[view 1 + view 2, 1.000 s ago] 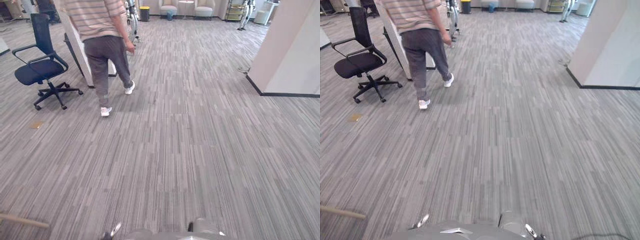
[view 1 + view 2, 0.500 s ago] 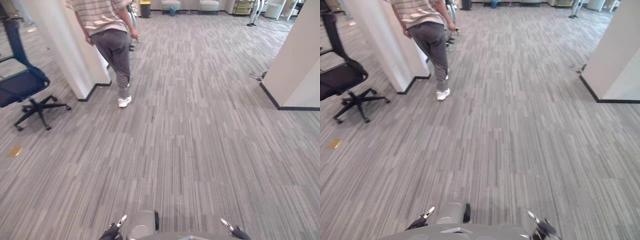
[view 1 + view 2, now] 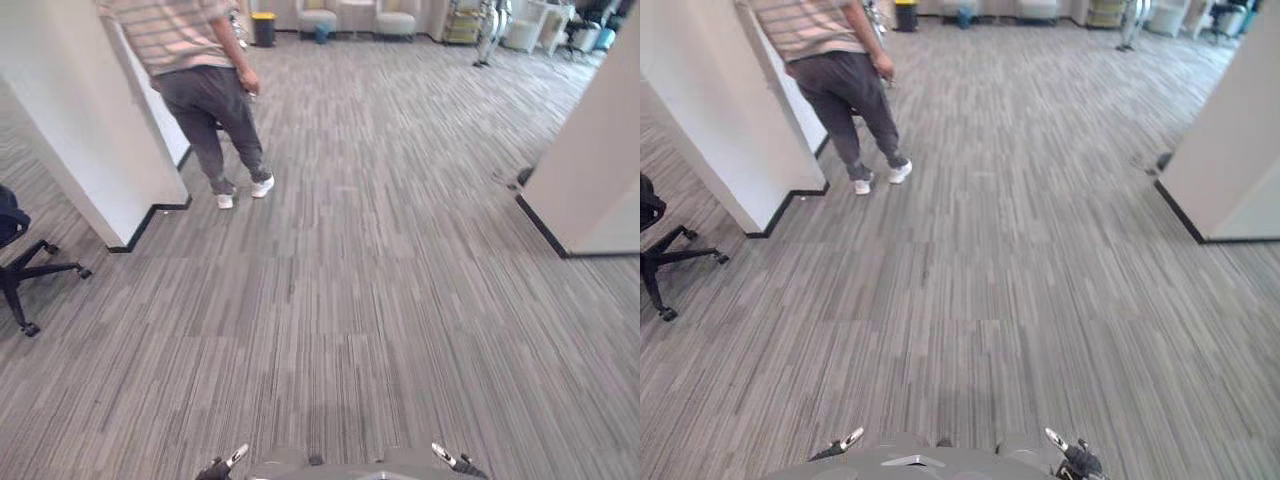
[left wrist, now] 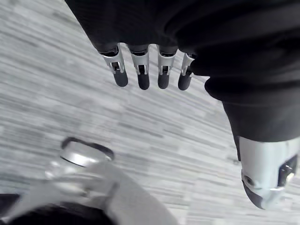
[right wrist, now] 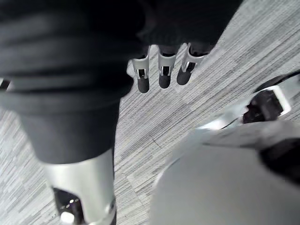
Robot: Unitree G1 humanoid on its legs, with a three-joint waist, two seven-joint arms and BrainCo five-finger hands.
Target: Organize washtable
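Note:
My left hand (image 4: 142, 74) hangs over grey striped carpet (image 4: 56, 93) in the left wrist view. Its fingers are relaxed and straight, the thumb (image 4: 265, 180) stands apart, and it holds nothing. My right hand (image 5: 163, 74) hangs the same way over the carpet in the right wrist view, open and holding nothing.
A person (image 3: 200, 95) in a striped shirt walks ahead at the left, beside a white pillar (image 3: 85, 140). A black office chair (image 3: 22, 268) stands at the far left. Another white pillar (image 3: 595, 170) stands at the right. Carpet (image 3: 360, 260) stretches ahead to armchairs (image 3: 318, 18) at the back.
The camera has moved forward, so the chair and left pillar have slid to the left edge. The person has kept walking ahead along the pillar.

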